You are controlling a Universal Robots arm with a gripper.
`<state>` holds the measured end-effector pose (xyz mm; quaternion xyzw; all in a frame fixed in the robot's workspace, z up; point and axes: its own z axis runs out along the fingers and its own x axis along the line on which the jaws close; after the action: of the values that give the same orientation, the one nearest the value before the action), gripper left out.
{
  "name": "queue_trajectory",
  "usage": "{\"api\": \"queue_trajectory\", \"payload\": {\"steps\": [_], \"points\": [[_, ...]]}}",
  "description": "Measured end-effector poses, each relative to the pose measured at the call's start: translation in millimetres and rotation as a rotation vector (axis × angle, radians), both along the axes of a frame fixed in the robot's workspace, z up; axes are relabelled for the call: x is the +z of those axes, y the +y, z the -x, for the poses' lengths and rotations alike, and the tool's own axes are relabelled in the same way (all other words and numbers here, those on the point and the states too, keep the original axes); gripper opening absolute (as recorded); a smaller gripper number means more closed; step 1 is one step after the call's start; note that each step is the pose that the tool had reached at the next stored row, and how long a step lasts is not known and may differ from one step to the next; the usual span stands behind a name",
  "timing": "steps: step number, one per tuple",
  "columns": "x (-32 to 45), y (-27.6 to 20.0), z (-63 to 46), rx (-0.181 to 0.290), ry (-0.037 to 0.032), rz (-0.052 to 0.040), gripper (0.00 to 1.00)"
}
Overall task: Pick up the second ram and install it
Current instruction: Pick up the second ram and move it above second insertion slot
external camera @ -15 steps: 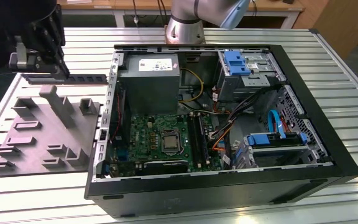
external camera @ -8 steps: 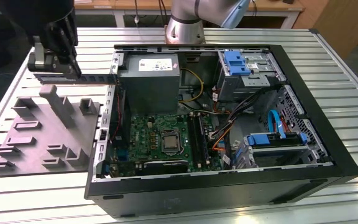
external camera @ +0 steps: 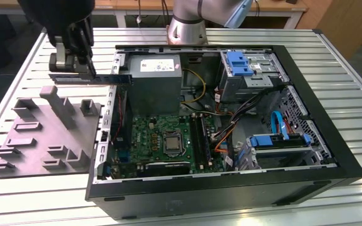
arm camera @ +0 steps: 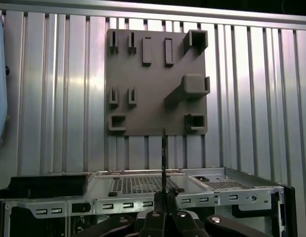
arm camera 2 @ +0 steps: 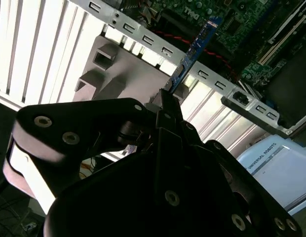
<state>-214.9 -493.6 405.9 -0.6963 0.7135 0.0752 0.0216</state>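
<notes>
Over ribbed metal table (external camera: pixel 36 197), gripper (external camera: pixel 74 70) clamps thin dark-blue second ram (external camera: pixel 115 79).

The second ram (external camera: pixel 109 79) sits in the pincer (external camera: pixel 82 70), beside the case (external camera: pixel 218 194)

Case (external camera: pixel 218 188) lies open side up, with clear air over the board (external camera: pixel 162 136) and the slots (external camera: pixel 201 136) uncovered. Crowding the slots inside the case are the PSU (external camera: pixel 156 70) at one end, cables (external camera: pixel 231 117) just beside, and the drive cage (external camera: pixel 250 70) beyond. Outside the case, the gripper (external camera: pixel 85 71) is clamped on the ram (external camera: pixel 118 79), whose tip crosses above the case wall (external camera: pixel 113 117); beside that wall lies a plate (external camera: pixel 36 136) with upright posts (external camera: pixel 58 101).
</notes>
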Motion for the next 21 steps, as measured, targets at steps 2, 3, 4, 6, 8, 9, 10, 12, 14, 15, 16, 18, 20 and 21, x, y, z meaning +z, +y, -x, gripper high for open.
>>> {"api": "queue_trajectory", "payload": {"steps": [2,3,4,6,8,9,10,12,14,15,16,18,20,21], "points": [[-0.1,0.0,-5.9,0.0,0.0001,-0.0001,0.11],[-0.1,0.0,-8.9,0.0,0.0003,0.0,0.11],[-0.2,0.0,-11.9,0.0,0.0003,0.0,0.11],[-0.3,0.0,-18.1,-0.001,0.0005,-0.0001,0.11],[-0.3,0.0,-24.1,-0.001,0.0007,0.0,0.11],[-0.4,0.0,-27.1,-0.001,0.0008,0.0,0.11],[-0.4,0.0,-30.1,-0.001,0.0009,0.0,0.11],[-0.5,0.0,-36.4,-0.001,0.001,-0.0001,0.11],[-0.6,0.0,-42.5,-0.001,0.0012,0.0,0.11],[-0.6,0.0,-45.6,-0.001,0.0013,0.0,0.11],[-0.6,0.0,-48.7,-0.001,0.0014,0.0,0.11],[-0.8,0.0,-54.9,-0.002,0.0015,-0.0001,0.11],[-0.9,0.0,-61.4,-0.002,0.0016,-0.0001,0.11],[-0.9,0.0,-64.7,-0.002,0.0017,0.0,0.11]]}}
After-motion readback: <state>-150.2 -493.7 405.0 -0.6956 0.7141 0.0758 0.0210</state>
